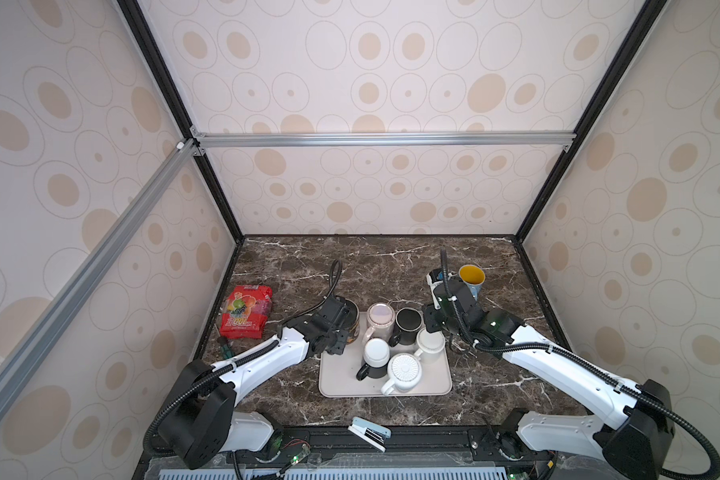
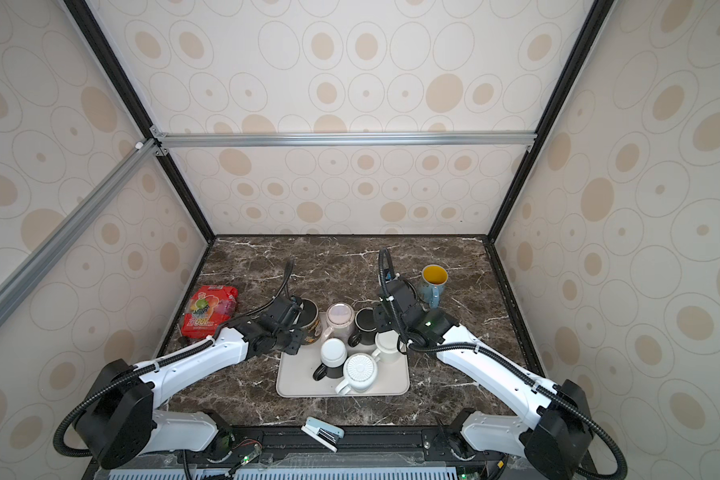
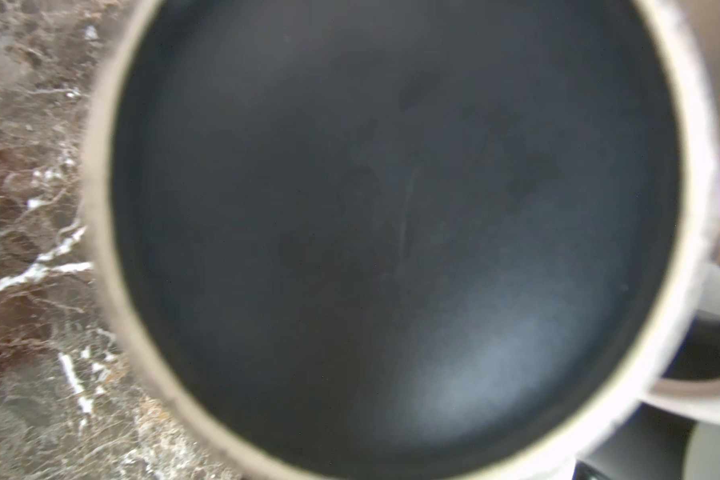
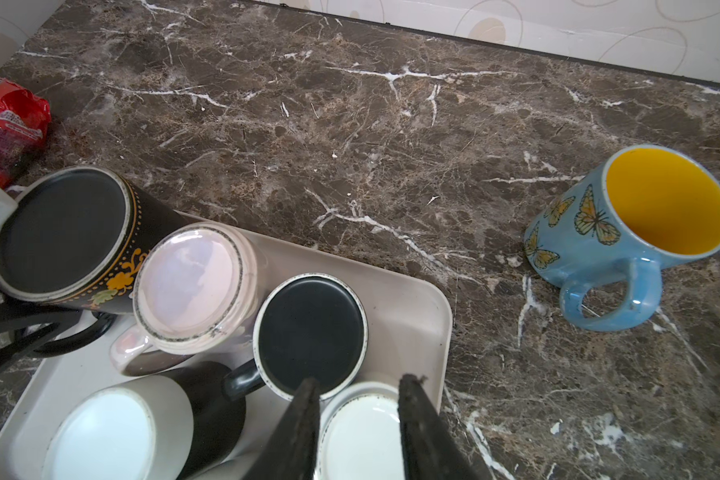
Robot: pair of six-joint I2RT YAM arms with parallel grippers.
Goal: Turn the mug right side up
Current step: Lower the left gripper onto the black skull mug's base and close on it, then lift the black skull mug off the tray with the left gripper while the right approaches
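Note:
Several mugs stand upside down on a beige tray (image 1: pixel 341 384). A black mug with gold flowers (image 1: pixel 353 318) is base up at the tray's left edge, and its dark base (image 3: pixel 391 232) fills the left wrist view. My left gripper (image 1: pixel 341 331) is against this mug's near side; its dark fingers (image 4: pixel 26 309) lie by the handle, their spacing unclear. My right gripper (image 4: pixel 361 379) is open above a white mug's base (image 4: pixel 362 440), next to a black mug (image 4: pixel 310 332), holding nothing. A pink mug (image 4: pixel 188 286) stands between the two black ones.
A blue butterfly mug (image 1: pixel 472 279) with a yellow inside stands upright at the back right. A red snack packet (image 1: pixel 247 309) lies at the left. A white and blue stapler (image 1: pixel 368 433) sits at the front edge. Walls close in three sides.

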